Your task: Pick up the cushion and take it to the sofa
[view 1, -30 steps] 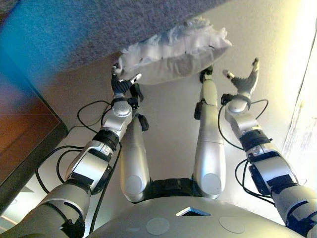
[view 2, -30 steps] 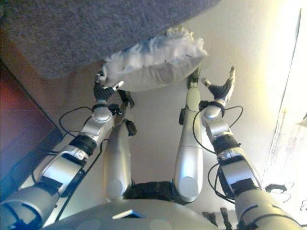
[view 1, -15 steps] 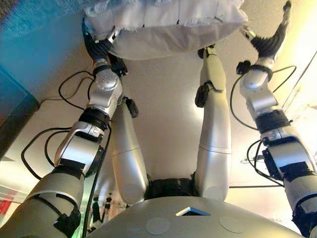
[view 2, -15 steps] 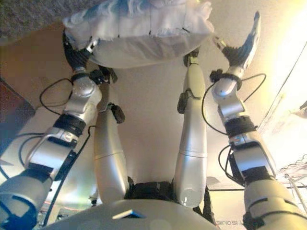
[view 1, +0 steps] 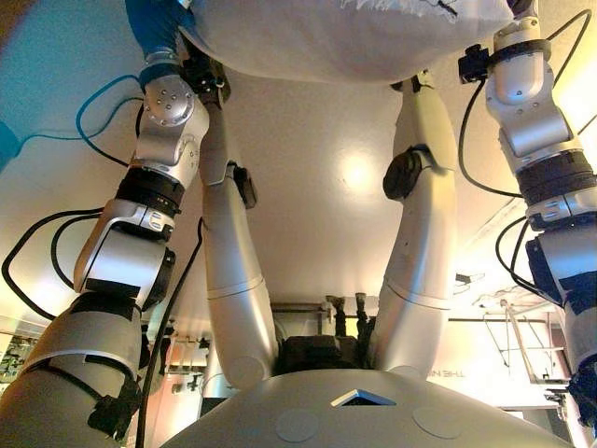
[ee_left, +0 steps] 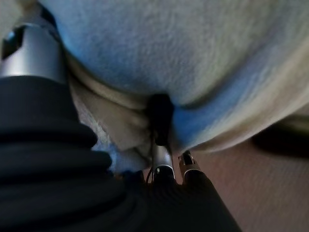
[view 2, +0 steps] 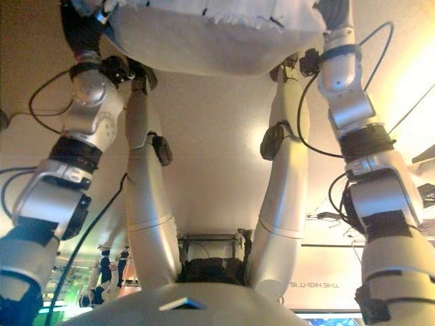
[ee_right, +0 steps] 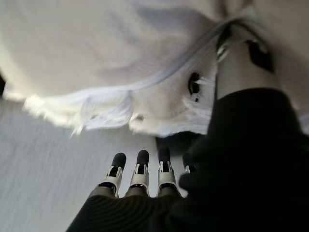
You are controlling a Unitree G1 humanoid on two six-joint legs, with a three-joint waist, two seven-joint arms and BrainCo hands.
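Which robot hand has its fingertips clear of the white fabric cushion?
The right hand: its fingers lie straight, tips clear of the white fabric cushion. The left hand has a fingertip denting the cloth.

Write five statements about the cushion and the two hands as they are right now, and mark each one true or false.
1. The cushion sits between the two arms at the top of the head views. True.
2. The cushion is dark red. False: it is white.
3. The right hand has its fingers straight, showing beside the cushion's frayed edge. True.
4. The left hand hangs free, away from the cushion. False: a dark fingertip digs into the fabric.
5. A person's hand props up the cushion. False: only the robot's hands touch it.
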